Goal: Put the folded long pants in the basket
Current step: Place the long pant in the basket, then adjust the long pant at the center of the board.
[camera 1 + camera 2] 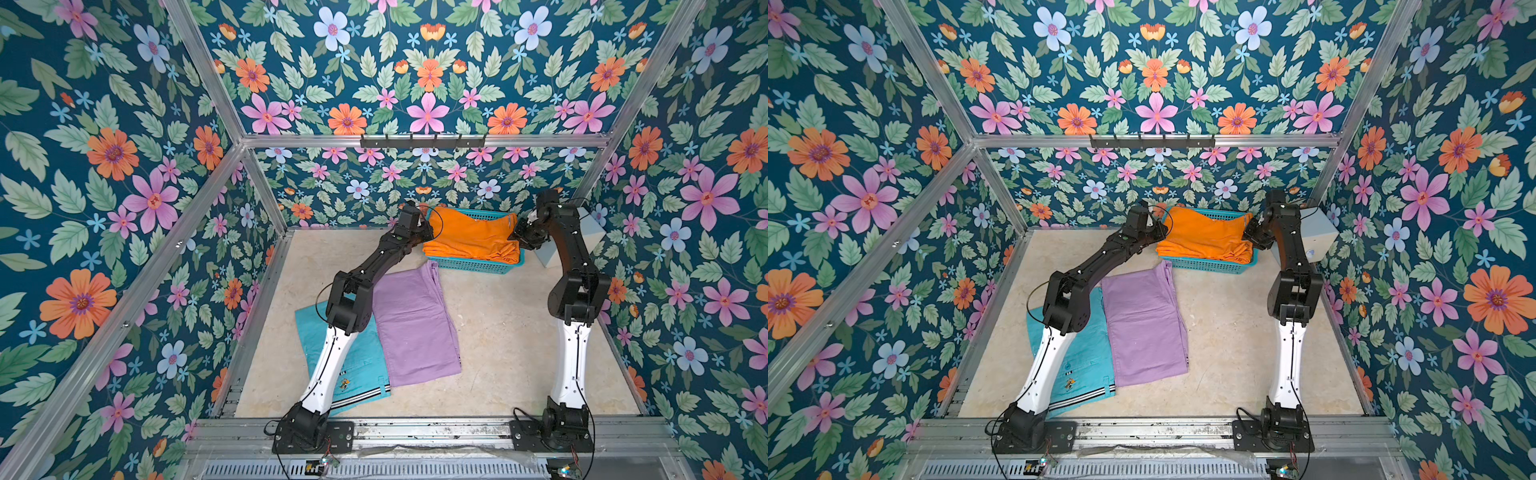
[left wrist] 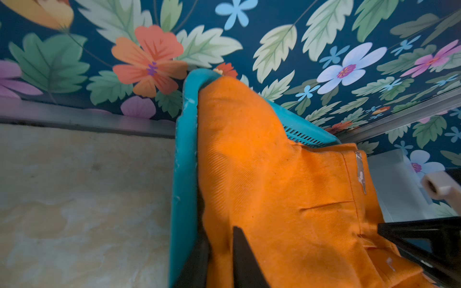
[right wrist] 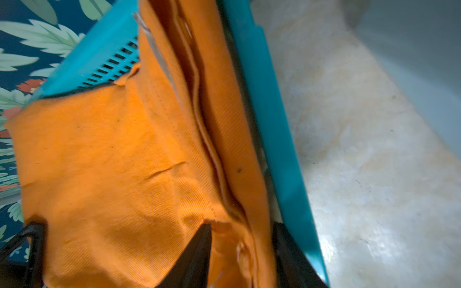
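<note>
The folded long pants that we can count come to three pairs. The orange pair point(image 1: 469, 237) lies in the basket point(image 1: 473, 266), filling it from end to end, its layered folds heaped above the rim and drooping over the front wall. Both wrist views show its fine diagonal twill weave, a stitched seam and a short pocket slit. The basket is one rectangular teal plastic tub with smooth rims and rows of small slots in its walls.

In front of the basket, on the cream, marbled counter point(image 1: 519, 332), the lilac pair point(image 1: 415, 328) lies flat as a long, smooth rectangle. Further from the basket, touching the lilac pair's edge, lies the turquoise pair point(image 1: 368, 370), with a black-and-white striped waistband point(image 1: 374, 392) and a small embroidered emblem point(image 1: 343, 384).

We see two arms. The left gripper point(image 2: 219, 239) sits at one short end of the basket, the right gripper point(image 3: 242, 229) at the opposite end. Each has its dark, pointed fingers spread apart, released, with the orange cloth's edge lying loose between them. One pale grey-blue box point(image 1: 592, 232) stands just beyond the basket's end, behind the right arm.
</note>
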`<state>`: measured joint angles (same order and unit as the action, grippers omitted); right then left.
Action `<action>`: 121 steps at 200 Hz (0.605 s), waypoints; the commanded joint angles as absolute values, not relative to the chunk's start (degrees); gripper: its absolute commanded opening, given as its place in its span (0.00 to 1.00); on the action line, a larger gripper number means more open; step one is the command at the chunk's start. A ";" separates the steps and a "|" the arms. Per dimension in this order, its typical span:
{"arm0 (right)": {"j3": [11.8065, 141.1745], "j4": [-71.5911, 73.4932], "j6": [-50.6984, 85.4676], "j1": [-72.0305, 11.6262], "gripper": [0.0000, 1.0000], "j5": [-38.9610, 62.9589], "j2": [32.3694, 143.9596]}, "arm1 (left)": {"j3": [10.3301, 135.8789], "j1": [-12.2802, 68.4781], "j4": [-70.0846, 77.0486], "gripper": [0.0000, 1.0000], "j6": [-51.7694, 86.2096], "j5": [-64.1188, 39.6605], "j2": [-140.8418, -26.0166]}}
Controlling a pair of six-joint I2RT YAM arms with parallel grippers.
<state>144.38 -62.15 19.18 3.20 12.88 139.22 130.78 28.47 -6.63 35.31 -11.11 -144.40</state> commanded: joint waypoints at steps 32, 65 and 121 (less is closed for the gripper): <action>140.06 -66.04 19.91 3.31 0.58 1.88 127.13 | 120.72 26.60 -7.11 0.47 27.52 -5.53 -127.85; 112.75 -53.07 23.60 0.26 0.58 8.33 108.41 | 96.74 22.69 -0.87 0.64 27.20 -4.04 -108.71; 55.96 -20.59 49.29 -17.38 0.75 8.61 72.57 | 63.29 9.92 -0.92 0.86 29.60 -13.56 -87.56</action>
